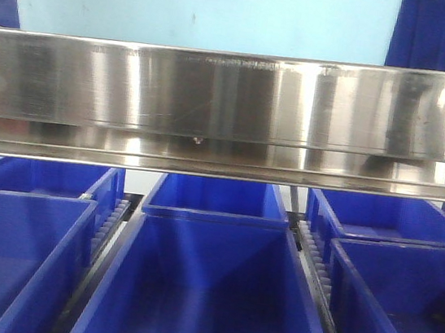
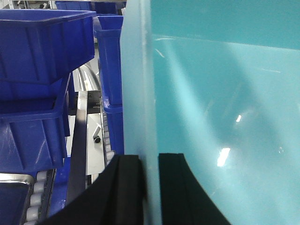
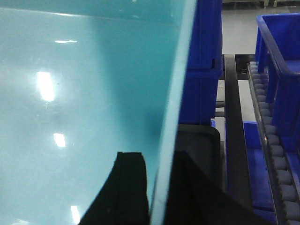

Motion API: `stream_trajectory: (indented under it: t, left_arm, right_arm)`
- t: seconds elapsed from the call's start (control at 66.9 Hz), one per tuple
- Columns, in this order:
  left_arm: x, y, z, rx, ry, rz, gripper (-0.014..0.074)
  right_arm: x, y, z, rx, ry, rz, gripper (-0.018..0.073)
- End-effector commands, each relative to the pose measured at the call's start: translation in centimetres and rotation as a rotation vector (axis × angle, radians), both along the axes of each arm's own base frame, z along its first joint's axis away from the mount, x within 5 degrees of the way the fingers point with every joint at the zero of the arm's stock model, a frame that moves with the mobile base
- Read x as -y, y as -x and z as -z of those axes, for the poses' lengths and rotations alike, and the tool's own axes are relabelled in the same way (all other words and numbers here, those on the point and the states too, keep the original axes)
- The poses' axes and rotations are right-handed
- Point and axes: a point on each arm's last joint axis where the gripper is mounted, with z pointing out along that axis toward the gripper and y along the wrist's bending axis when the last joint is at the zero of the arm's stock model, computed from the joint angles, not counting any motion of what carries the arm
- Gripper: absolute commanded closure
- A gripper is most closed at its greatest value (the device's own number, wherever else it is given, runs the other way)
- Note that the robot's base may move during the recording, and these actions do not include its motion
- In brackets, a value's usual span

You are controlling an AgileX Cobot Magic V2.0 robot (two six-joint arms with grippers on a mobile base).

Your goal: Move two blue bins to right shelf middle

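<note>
A pale blue bin [image 1: 202,8] fills the top of the front view, above a steel shelf beam. In the left wrist view my left gripper [image 2: 149,158] is shut on this bin's [image 2: 225,93] side wall, one black finger [image 2: 126,187] outside and one inside. In the right wrist view my right gripper [image 3: 159,159] is shut on the opposite wall of the same bin [image 3: 84,93], again with a finger [image 3: 129,187] on each side of the wall. The bin's base and the shelf level beneath it are hidden.
A shiny steel shelf beam [image 1: 230,110] crosses the front view. Below it stand several dark blue bins [image 1: 205,296] on roller tracks [image 1: 312,264]. Stacked dark blue bins [image 2: 37,51] sit left of my left gripper; more dark blue bins [image 3: 276,61] and rollers [image 3: 276,154] lie right of my right gripper.
</note>
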Motion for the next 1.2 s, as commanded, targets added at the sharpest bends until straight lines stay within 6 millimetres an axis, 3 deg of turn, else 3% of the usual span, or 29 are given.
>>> stream_trajectory:
  t: [0.0,0.419,0.613,0.807,0.987,1.181]
  left_arm:
    - [0.5,0.9,-1.6,0.087,0.080,0.046,0.0707]
    - [0.5,0.9,-1.7,0.092,0.082,0.046,0.0707]
    - [0.4,1.0,-0.9,0.005,0.061,0.036,0.0707]
    - [0.4,0.7,1.1,-0.118,0.030,0.024,0.0707]
    - [0.8,-0.2,3.8,-0.158,0.016,0.029,0.0707]
    - [1.0,-0.6,6.5,-0.139,0.018,0.042,0.0707]
  right_arm:
    - [-0.4,0.4,-1.0,0.059,-0.037,-0.029,0.0727]
    - [-0.4,0.4,-1.1,0.065,-0.038,-0.029,0.0727]
    - [-0.4,0.5,-1.0,0.056,-0.041,-0.032,0.0727]
    - [-0.5,0.8,-0.4,-0.032,-0.086,-0.012,0.0727]
    - [-1.7,1.2,-0.4,0.005,0.068,0.041,0.0726]
    - [-2.4,0.5,1.8,-0.031,0.039,0.073,0.0726]
